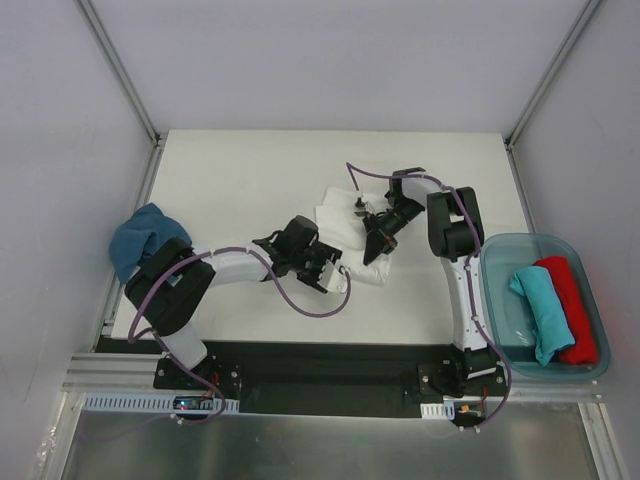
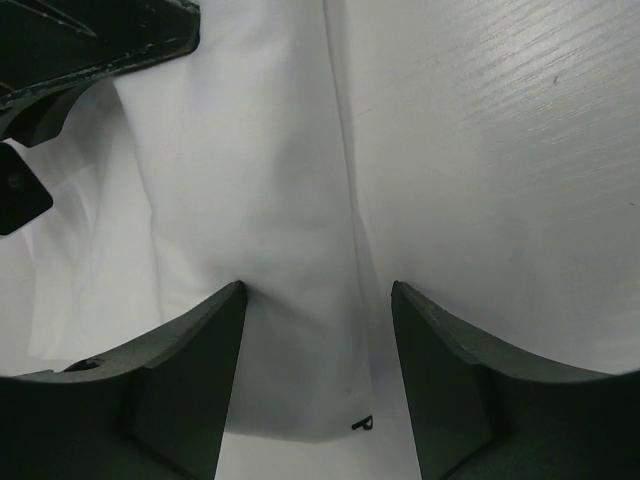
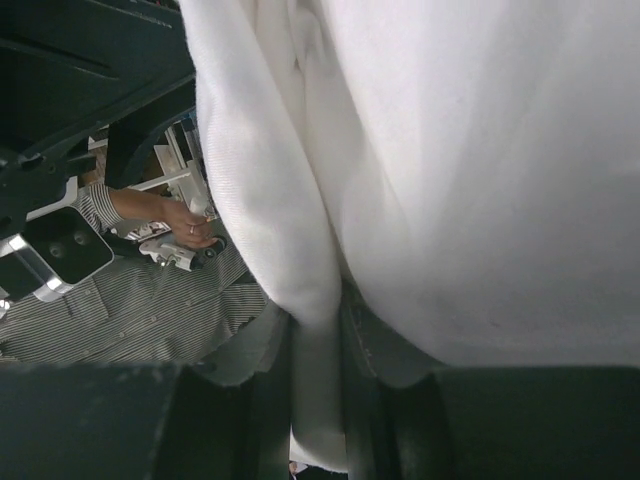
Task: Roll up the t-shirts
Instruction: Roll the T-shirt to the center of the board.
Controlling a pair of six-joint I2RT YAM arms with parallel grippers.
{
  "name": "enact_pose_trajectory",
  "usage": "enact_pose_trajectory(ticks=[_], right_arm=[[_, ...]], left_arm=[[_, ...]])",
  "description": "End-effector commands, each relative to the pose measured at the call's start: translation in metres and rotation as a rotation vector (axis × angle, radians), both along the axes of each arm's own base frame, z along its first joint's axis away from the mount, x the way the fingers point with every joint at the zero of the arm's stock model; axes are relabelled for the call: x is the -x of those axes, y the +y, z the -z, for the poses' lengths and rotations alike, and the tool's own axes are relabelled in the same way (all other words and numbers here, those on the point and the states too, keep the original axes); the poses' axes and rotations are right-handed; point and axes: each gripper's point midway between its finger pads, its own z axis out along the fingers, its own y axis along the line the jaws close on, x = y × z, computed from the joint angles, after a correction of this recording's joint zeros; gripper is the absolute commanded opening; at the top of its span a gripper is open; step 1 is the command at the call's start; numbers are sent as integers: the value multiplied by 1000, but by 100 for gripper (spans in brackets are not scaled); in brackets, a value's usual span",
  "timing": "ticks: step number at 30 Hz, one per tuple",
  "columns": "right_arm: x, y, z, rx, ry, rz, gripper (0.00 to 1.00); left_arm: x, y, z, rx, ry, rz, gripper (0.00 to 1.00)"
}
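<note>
Two of four done: teal t-shirt (image 1: 538, 312) and red t-shirt (image 1: 575, 315) lie rolled side by side in the blue bin (image 1: 487, 290) at near right, long axes roughly near-to-far. Left pincer (image 2: 318, 288) is spread, low over the near edge of the white t-shirt (image 1: 345, 218). That shirt lies mid-table (image 1: 250, 170), folded into a narrow band and not yet rolled, long axis diagonal from far-left to near-right. Right pincer (image 3: 320, 400) is pinching a fold of it. Dark blue t-shirt (image 1: 140, 240) sits bunched at the left table edge, untouched. Left to do, as I judge it: white roll, then blue.
</note>
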Motion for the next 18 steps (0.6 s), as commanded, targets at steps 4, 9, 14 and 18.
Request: enact_pose_trajectory(ticks=[4, 9, 14, 18], right_arm=[[16, -27, 5, 107, 113, -58, 31], [-10, -37, -15, 64, -15, 5, 60], [-56, -61, -85, 43, -420, 44, 96], [-82, -117, -123, 136, -755, 329, 96]], left_arm=[[9, 0, 26, -138, 67, 126, 32], [22, 12, 30, -224, 185, 139, 18], [50, 23, 8, -294, 421, 151, 6], [68, 22, -15, -323, 659, 101, 6]])
